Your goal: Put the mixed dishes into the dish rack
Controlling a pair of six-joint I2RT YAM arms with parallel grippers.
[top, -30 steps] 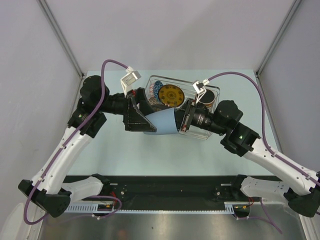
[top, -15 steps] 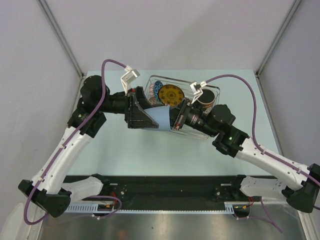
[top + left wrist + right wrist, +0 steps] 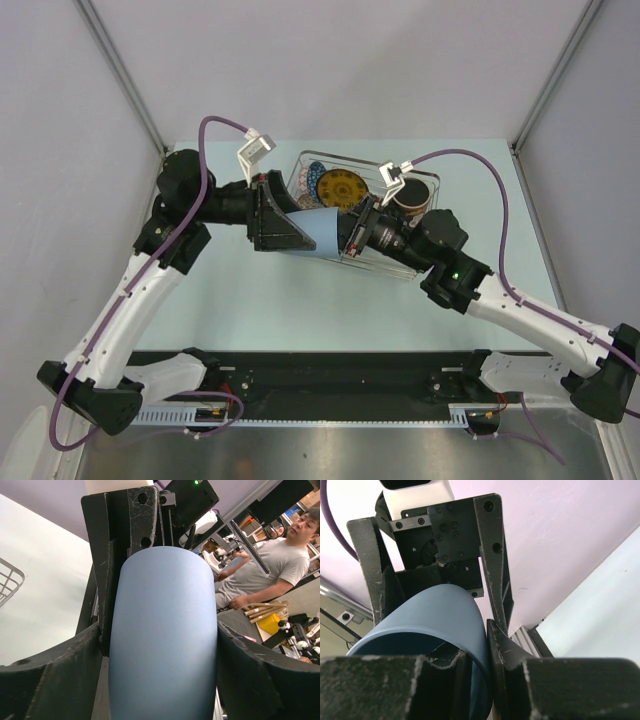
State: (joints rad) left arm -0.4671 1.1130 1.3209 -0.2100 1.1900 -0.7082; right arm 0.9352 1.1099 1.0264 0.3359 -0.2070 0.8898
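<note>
The small light-blue cup (image 3: 322,232) hangs on its side over the near left corner of the dish rack (image 3: 396,268), between both arms. My right gripper (image 3: 350,236) is shut on its rim, one finger inside and one outside (image 3: 481,645). My left gripper (image 3: 302,236) straddles the cup's body (image 3: 162,640). One of its fingers (image 3: 235,670) lies against the cup's side, and a thin gap shows at the other. In the rack lie the yellow round patterned plate (image 3: 340,187), the black mug (image 3: 412,196) and the small patterned bowls (image 3: 311,181).
The rack's wire corner (image 3: 7,580) shows at the left of the left wrist view. The pale green table (image 3: 300,300) stretches in front of the rack. Grey walls stand at the sides and back of the table.
The right arm carried the cup left and slightly away from me, over the rack's corner. The left gripper moved with it and its jaws have narrowed around the cup's body.
</note>
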